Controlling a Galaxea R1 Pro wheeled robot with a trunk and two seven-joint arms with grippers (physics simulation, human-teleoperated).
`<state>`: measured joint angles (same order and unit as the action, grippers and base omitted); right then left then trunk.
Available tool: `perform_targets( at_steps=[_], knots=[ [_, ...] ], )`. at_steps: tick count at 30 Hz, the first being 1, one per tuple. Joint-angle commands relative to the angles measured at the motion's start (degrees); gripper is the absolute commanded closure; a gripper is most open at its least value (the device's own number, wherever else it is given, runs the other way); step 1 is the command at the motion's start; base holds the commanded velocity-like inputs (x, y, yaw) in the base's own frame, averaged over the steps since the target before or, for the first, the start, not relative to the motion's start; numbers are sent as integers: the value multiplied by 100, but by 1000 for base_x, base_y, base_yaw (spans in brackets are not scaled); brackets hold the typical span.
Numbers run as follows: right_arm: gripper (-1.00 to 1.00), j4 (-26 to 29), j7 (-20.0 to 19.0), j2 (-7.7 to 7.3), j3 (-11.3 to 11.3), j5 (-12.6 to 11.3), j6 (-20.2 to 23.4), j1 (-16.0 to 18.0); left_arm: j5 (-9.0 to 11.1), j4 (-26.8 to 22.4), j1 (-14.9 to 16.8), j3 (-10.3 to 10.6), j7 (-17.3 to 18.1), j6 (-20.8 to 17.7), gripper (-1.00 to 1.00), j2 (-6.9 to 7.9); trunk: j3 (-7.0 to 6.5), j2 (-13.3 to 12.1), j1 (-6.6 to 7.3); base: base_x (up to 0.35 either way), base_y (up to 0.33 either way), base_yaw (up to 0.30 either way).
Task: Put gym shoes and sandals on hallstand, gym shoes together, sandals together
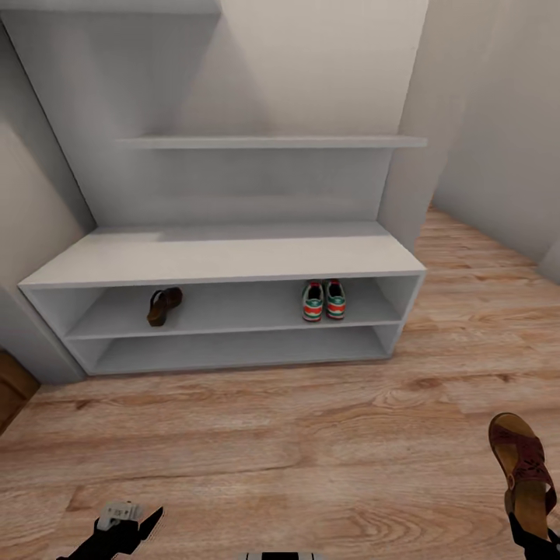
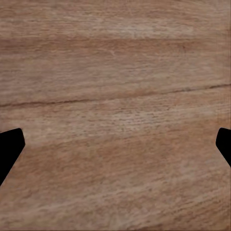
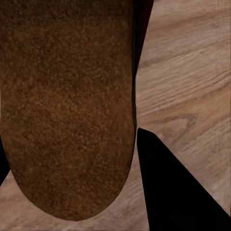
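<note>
- Head view: the hallstand [image 1: 225,260] stands against the wall, with the two gym shoes [image 1: 323,300] side by side on its upper tier, towards the right.
- One sandal [image 1: 163,305] lies on the same tier, well to the left of them.
- The second sandal [image 1: 526,473] is pinched by the right gripper [image 1: 537,537] above the corridor floor [image 1: 295,443].
- Right wrist view: that sandal's brown sole [image 3: 67,106] sits against a dark finger [image 3: 168,183].
- Left gripper [image 1: 124,529]: spread and holding nothing, with its fingertips [image 2: 9,149] wide apart over bare planks.
- No writing or brand can be read anywhere.
</note>
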<state>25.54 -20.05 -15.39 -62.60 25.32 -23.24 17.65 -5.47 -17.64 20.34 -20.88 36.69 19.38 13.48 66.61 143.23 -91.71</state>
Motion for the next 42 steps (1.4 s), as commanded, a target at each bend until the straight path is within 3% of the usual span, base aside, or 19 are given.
perform_targets(
  at_steps=[1, 13, 29, 36, 42],
  knots=[
    [100, -12, -53, 1, -51, 8, -15, 9, -59, 17, 5, -47, 22, 33, -100, -4, 4, 2, 1, 21, 336, 0],
    [100, -39, -52, 1, -51, 8, -16, 9, -49, 77, -47, -56, 37, 40, -100, -4, 4, 2, 1, 6, 337, 0],
    [100, -40, -52, 7, -51, 8, -19, 9, 185, 44, -88, -78, 562, 40, -100, 23, 4, 2, 1, 0, 338, 0],
    [100, -40, -59, 6, -51, 8, -22, 11, 232, 67, -130, -74, 598, 32, -100, 199, 4, 2, 1, -63, 323, 0],
    [100, -40, -54, 13, -44, 13, -17, 10, 239, 38, -138, -74, 595, 29, -100, 205, 4, 2, 1, -185, 281, 0]
  ],
)
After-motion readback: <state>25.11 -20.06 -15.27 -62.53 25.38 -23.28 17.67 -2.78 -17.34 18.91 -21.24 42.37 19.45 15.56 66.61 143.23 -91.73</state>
